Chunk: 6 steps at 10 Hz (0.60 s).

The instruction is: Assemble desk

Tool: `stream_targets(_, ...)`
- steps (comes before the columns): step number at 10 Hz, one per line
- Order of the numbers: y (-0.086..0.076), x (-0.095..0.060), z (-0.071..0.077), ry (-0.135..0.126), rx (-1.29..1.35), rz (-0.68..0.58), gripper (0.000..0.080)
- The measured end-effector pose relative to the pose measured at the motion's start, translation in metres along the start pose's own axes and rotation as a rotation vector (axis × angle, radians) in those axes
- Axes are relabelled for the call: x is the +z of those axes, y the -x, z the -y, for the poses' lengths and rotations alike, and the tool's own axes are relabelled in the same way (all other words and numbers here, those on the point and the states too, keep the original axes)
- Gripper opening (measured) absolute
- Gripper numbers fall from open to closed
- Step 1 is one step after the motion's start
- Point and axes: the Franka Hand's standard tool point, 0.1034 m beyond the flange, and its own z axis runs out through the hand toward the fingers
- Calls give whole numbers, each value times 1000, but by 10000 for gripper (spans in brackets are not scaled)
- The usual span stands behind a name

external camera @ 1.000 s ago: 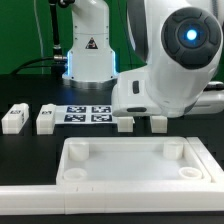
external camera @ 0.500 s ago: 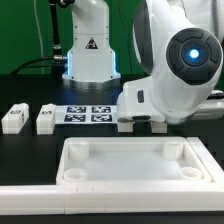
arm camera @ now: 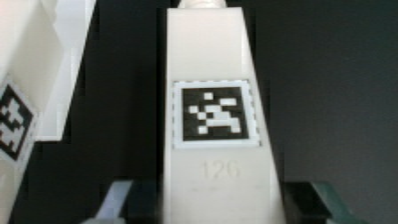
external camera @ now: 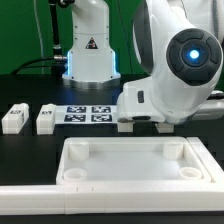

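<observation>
The desk top (external camera: 130, 160) lies nearest in the exterior view, at six o'clock, rim up, with a round socket in each corner. Just past its far rim, at about three o'clock under the arm (external camera: 175, 70), one leg end (external camera: 125, 124) and another leg end (external camera: 158, 124) rest on the dark table (external camera: 25, 142). At nine o'clock two spare legs (external camera: 14, 117) (external camera: 45, 119) lie side by side, apart. The marker board (external camera: 88, 113) lies flat at the centre, and the arm's base (external camera: 88, 55) stands beyond it at twelve o'clock.

In the wrist view the gripper (arm camera: 217, 192) straddles a lying leg (arm camera: 217, 60), tag facing the camera. One finger (arm camera: 121, 200) sits close along each long side. Whether the pads pinch the leg cannot be told. A neighbour leg (arm camera: 22, 70) lies beside it across a dark gap.
</observation>
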Motion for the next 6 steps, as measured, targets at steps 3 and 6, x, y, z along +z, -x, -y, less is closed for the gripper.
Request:
stream_targets(3,0,0,0,0,0,0,288)
stream_targets(6,7,-17,-3,6,-28,-6,288)
